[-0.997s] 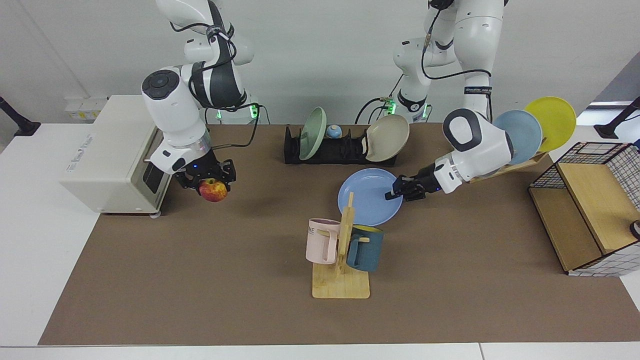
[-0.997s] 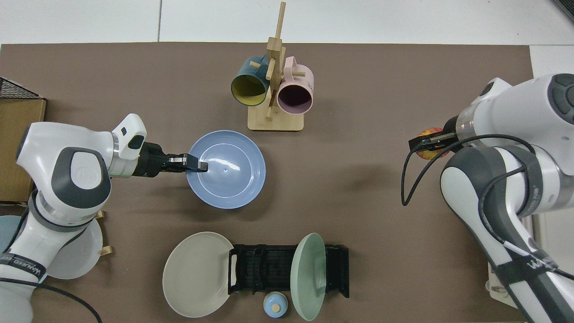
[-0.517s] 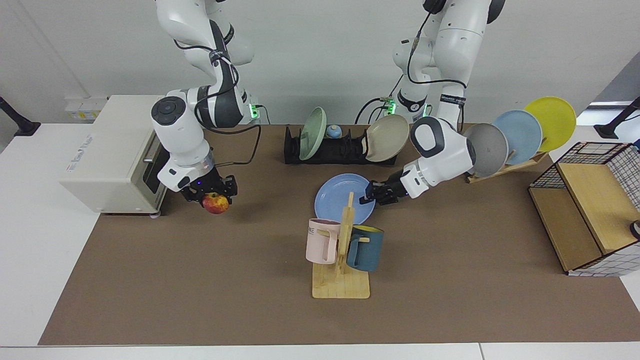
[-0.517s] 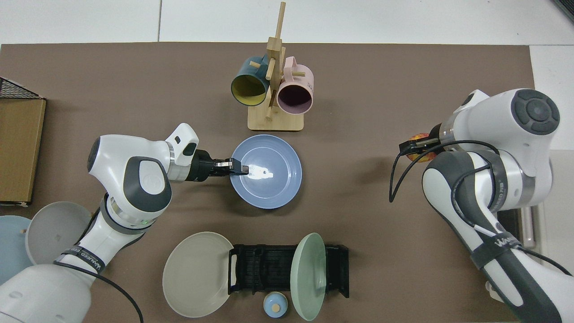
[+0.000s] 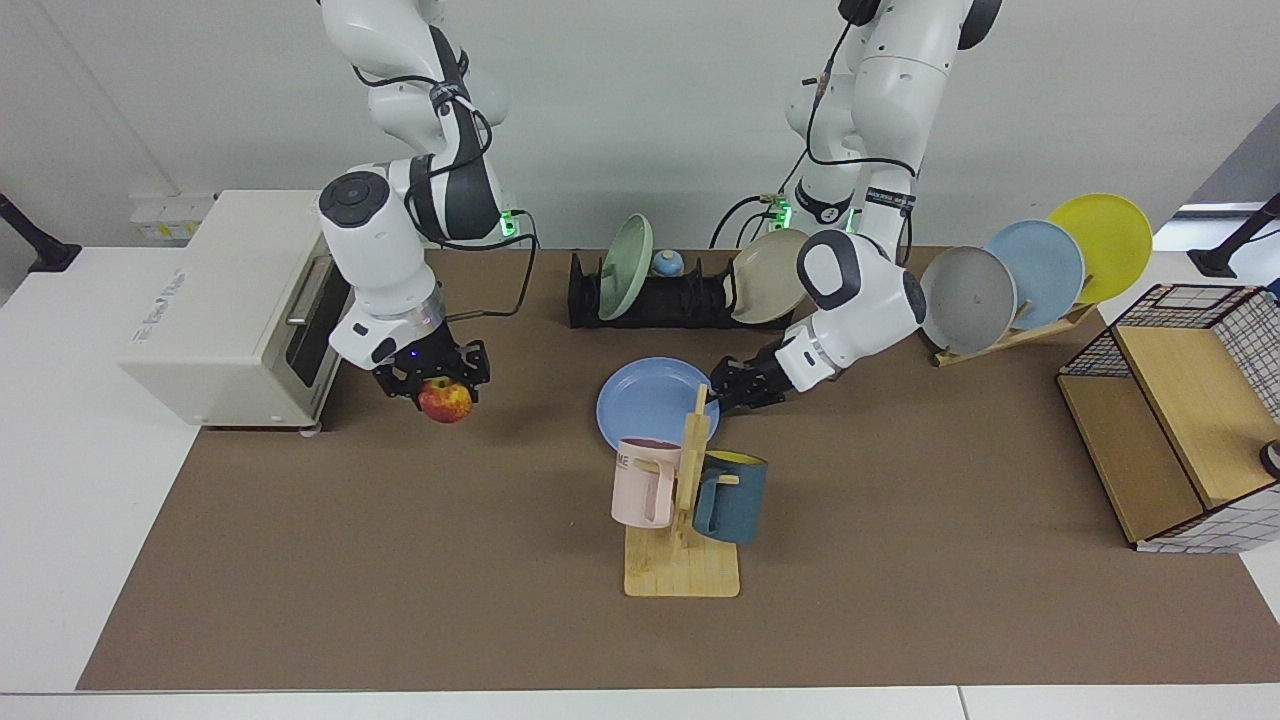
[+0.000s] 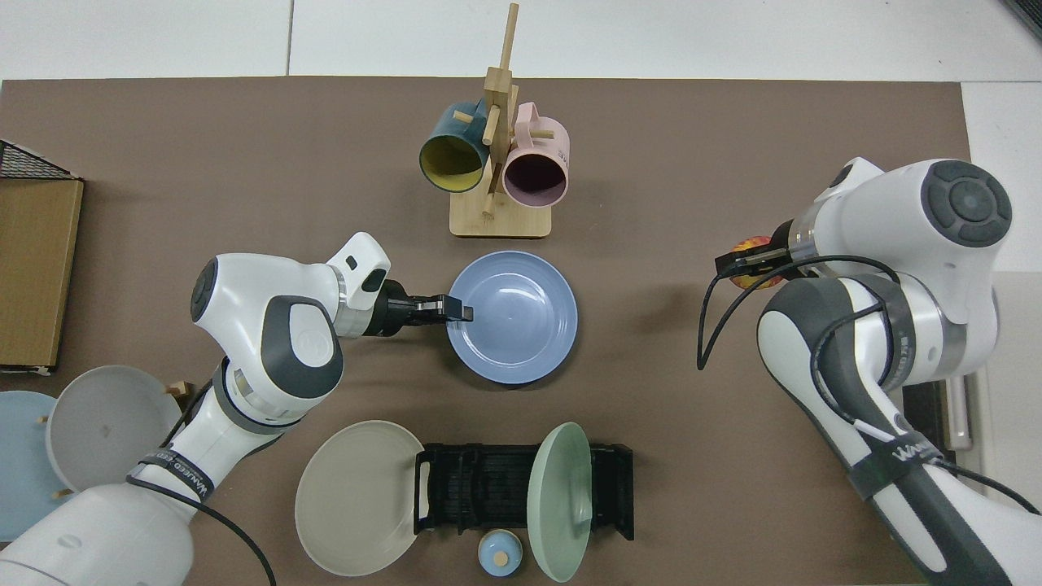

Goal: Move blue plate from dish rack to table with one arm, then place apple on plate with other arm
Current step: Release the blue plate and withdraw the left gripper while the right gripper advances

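Observation:
The blue plate (image 5: 648,402) (image 6: 514,317) is nearly flat and low down at the brown mat of the table (image 5: 400,560), behind the mug stand. My left gripper (image 5: 718,392) (image 6: 460,311) is opening at its rim, on the side toward the left arm's base. I cannot tell whether the plate touches the mat. The apple (image 5: 447,403) (image 6: 747,246), red and yellow, hangs above the mat in front of the oven, with my right gripper (image 5: 441,386) (image 6: 745,262) shut on it. The black dish rack (image 5: 660,300) (image 6: 488,488) stands at the back with a green plate upright in it.
A wooden mug stand (image 5: 685,500) with a pink and a teal mug is right in front of the plate. A beige plate (image 5: 772,276) leans on the rack's end. A white oven (image 5: 230,300), a wooden plate stand (image 5: 1040,270) and a wire basket (image 5: 1180,410) flank the mat.
My left gripper has carried the blue plate sideways across the mat to a spot behind the mug stand. The right arm has brought the apple a little toward the middle.

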You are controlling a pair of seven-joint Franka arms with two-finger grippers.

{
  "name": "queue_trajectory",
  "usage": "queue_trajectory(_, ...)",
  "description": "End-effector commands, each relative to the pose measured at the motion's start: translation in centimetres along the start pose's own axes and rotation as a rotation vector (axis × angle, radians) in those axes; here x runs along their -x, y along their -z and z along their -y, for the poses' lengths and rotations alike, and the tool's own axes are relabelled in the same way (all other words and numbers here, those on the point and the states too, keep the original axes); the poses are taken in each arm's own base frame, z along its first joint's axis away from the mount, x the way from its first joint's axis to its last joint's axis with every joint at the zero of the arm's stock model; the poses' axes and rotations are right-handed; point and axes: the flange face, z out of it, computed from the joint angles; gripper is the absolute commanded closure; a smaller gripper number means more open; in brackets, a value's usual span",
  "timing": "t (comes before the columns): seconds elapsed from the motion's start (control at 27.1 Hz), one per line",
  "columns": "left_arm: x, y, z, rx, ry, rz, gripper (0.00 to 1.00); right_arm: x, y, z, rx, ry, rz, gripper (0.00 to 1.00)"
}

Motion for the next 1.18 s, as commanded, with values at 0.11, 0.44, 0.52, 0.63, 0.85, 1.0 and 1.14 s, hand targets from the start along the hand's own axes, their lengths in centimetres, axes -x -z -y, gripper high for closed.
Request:
queue_trajectory(0.11,0.9,2.3,-2.8,-0.156,-0.029,0.033,0.44,0.8,2.7,5.8,-0.009,-0.077,0.004,1.00)
queue_trajectory(0.44,-1.1,10.4,-7.7,-0.441,-0.101,0.079,0.01,2.9,2.9,16.5,-0.047,-0.107,0.003,1.00)
queue_trajectory(0.52,-1.7,12.6,-8.8,-0.525,-0.117,0.083,0.00,3.4,2.3,18.7,-0.051,-0.123,0.004,1.00)
queue_trajectory(0.63,-1.4,16.5,-10.2,-0.614,-0.131,0.100,0.00,4.0,1.0,21.8,-0.069,-0.141,-0.010,1.00)
queue_trajectory(0.85,-0.4,23.2,-13.1,-0.651,-0.115,0.119,0.00,4.4,-2.8,26.1,-0.097,-0.160,-0.030,1.00)
queue_trajectory(1.0,0.0,27.0,-14.8,-0.713,-0.121,0.112,0.00,5.1,-5.8,27.6,-0.092,-0.143,-0.018,1.00)
queue_trajectory(1.14,0.9,29.2,-16.1,-0.746,-0.121,0.113,0.00,5.3,-7.7,27.6,-0.090,-0.142,-0.019,1.00)
